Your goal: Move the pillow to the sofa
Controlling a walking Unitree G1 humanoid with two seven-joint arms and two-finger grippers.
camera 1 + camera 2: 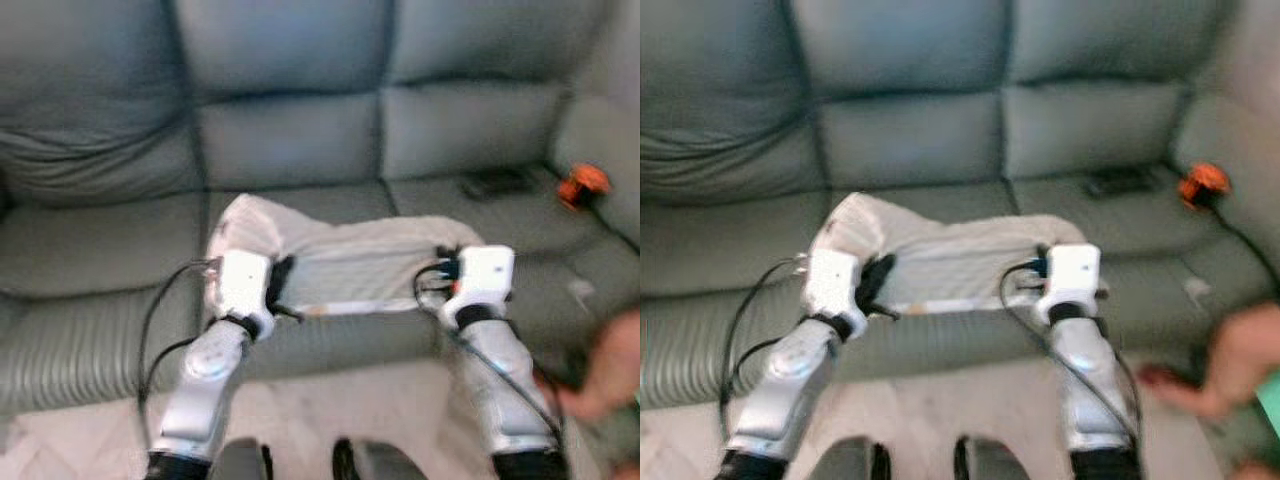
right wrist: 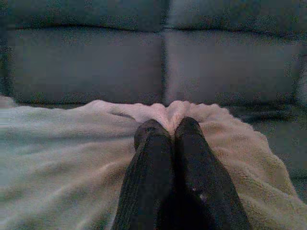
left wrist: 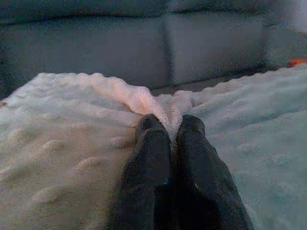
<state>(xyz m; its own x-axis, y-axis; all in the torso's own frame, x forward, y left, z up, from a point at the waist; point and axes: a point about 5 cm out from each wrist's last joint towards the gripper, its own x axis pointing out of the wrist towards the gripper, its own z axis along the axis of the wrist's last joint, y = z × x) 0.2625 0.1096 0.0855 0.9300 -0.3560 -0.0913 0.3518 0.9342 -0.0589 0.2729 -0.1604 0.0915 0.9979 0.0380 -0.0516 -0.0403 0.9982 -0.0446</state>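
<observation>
Pillow (image 1: 350, 262) is held up over sofa (image 1: 300, 140) seat. Left end effector (image 3: 169, 132) and right end effector (image 2: 168, 129) each pinch a fleece fold, supporting both ends evenly.

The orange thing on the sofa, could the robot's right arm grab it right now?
Probably not. The right gripper is shut on the pillow, so it's busy, and the orange thing lies off to the right on the sofa seat, apart from the arm. It would need to let go first.
</observation>
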